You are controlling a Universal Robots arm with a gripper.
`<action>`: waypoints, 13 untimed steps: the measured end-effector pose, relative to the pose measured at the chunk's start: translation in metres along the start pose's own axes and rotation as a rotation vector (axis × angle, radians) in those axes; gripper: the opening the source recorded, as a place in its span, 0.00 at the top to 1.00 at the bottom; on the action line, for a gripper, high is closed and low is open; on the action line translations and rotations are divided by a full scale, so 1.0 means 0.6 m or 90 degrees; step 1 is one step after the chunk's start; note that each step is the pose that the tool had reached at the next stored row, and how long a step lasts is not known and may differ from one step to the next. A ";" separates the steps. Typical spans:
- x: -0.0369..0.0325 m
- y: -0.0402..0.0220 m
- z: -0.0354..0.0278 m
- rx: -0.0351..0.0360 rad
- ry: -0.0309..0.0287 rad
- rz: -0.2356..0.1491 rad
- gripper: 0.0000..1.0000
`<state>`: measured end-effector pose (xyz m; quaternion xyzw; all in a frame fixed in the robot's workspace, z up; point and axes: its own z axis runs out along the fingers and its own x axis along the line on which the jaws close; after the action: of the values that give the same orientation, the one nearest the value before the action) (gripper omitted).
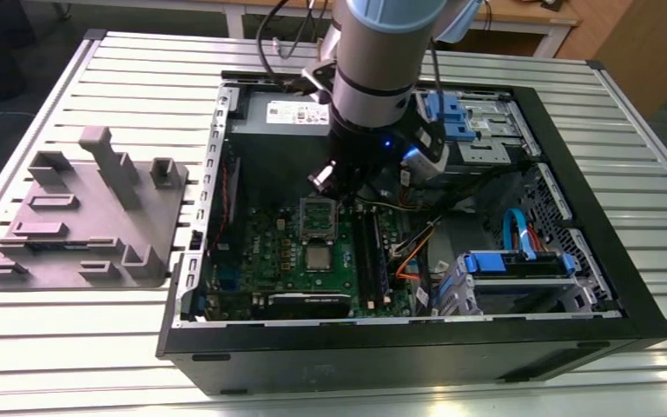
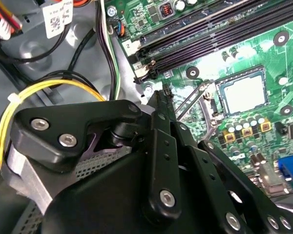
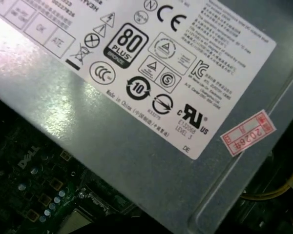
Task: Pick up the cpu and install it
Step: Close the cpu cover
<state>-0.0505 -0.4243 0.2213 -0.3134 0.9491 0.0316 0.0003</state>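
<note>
The cpu (image 1: 316,258) is a small pale silver square lying flat in its socket on the green motherboard (image 1: 270,261), inside the open computer case. In the second wrist view the cpu (image 2: 242,92) sits inside a dark socket border. The silver socket frame (image 1: 319,215) stands swung open just behind it, with its thin lever (image 2: 190,100) raised. My gripper (image 1: 323,180) hangs over the far end of that frame. Its black fingers (image 2: 160,105) are shut to a narrow tip beside the lever, with nothing between them.
A grey tray (image 1: 79,221) with raised fixtures lies on the slatted table at the exterior view's left. In the case are the labelled power supply (image 3: 151,97), black memory slots (image 1: 368,248), blue drive cages (image 1: 513,265) and loose yellow and orange cables (image 2: 53,90).
</note>
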 end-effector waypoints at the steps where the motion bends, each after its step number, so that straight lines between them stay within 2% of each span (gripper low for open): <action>1: 0.000 0.000 -0.001 -0.0001 0.0004 -0.007 0.90; 6: 0.000 0.000 -0.004 -0.0009 0.0022 -0.039 0.90; 11: 0.000 0.000 -0.004 -0.0009 0.0024 -0.042 0.90; 13: 0.000 0.000 -0.004 -0.0011 0.0031 -0.052 0.90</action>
<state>-0.0506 -0.4244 0.2238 -0.3520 0.9355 0.0316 -0.0010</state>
